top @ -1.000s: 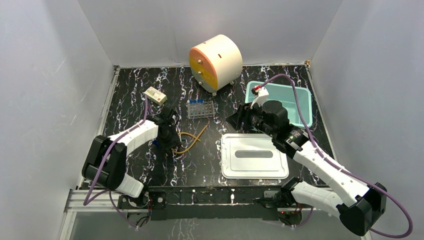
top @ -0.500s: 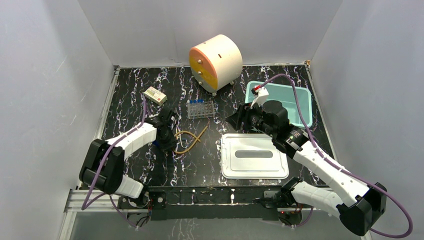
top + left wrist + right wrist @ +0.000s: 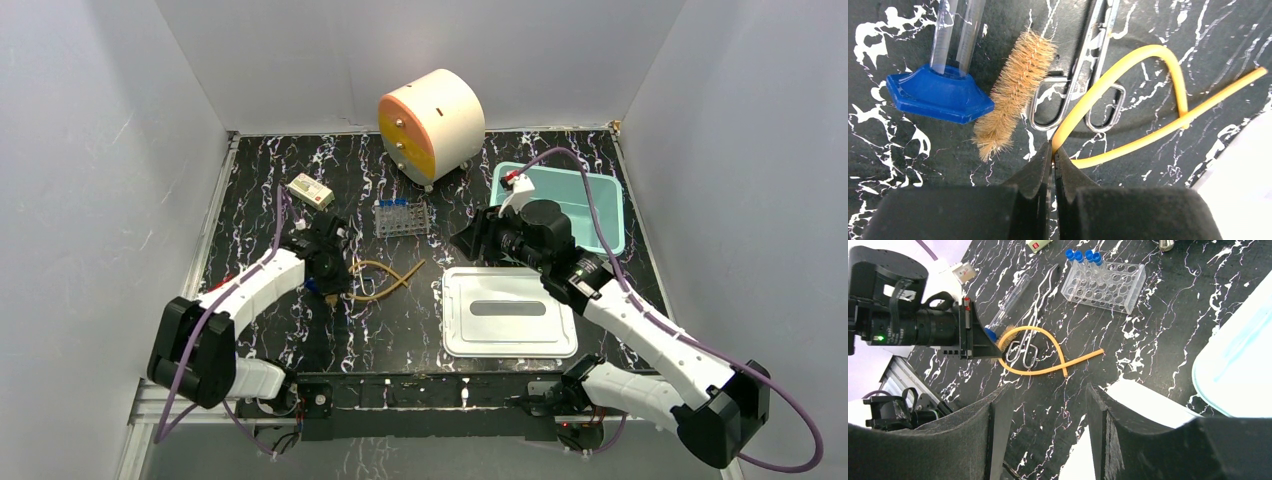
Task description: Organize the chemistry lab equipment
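Yellow rubber tubing loop [image 3: 1153, 48] lies flat on black marbled tabletop [image 3: 1198, 30], left-centre of the table. The tube's middle is pinched in left gripper [image 3: 1053, 150], jaws closed tight on it. Mid-length grip is likely so the whole tube can be dragged or lifted clear of the clutter.

The loop crosses over silver metal tongs [image 3: 1078, 67]. Just beside them are tan bristle tube brush [image 3: 1015, 92] and clear cylinder on blue hexagonal base [image 3: 940, 95], lying down. Clear plastic rack with blue-capped tubes [image 3: 1103, 285] stands upright further back, apart.

Right gripper [image 3: 1048, 390] is open and holds nothing. It hangs above white rectangular lid [image 3: 508, 312], near teal plastic tub [image 3: 595, 205], probably parked out of the way.
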Tool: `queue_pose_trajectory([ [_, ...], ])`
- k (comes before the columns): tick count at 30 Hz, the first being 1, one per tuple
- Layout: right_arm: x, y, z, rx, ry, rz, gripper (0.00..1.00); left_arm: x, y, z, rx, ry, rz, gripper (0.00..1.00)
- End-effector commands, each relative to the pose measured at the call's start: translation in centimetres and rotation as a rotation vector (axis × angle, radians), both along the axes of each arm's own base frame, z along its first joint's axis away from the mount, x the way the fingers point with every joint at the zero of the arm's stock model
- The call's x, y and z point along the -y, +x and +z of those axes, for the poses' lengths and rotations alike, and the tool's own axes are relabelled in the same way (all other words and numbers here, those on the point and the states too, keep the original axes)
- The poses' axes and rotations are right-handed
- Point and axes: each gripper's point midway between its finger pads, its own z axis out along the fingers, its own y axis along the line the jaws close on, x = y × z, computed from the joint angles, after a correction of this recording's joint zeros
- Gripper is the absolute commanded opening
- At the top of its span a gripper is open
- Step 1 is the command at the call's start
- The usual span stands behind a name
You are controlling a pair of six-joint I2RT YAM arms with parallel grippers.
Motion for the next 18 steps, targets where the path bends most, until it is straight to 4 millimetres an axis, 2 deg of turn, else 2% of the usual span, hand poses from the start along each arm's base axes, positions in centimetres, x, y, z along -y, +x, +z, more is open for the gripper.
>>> queue_pose_trajectory([
  [1,-0.9,0.7,2.2,0.041,0.062,0.002,0.63,0.2,1.4,4.3,0.106,-0.008,-0.046,0.00],
  [3,-1.4,0.8,2.0,0.023,0.051,0.023,0.62,-0.1,1.8,6.2,0.160,0.002,-0.067,0.00],
  [6,-2.3,0.6,2.9,0.036,0.038,0.082,0.61,-0.3,2.4,9.2,0.261,0.010,-0.115,0.00],
  [9,-3.0,0.8,4.3,0.097,0.053,0.114,0.64,0.1,2.7,12.3,0.366,-0.013,-0.209,0.00],
  [14,-4.9,1.3,5.4,0.127,0.037,0.195,0.68,0.9,2.5,17.0,0.531,-0.029,-0.385,0.00],
  [18,-6.7,1.0,7.1,0.186,0.052,0.283,0.78,2.1,1.8,20.7,0.644,-0.060,-0.542,0.00],
])
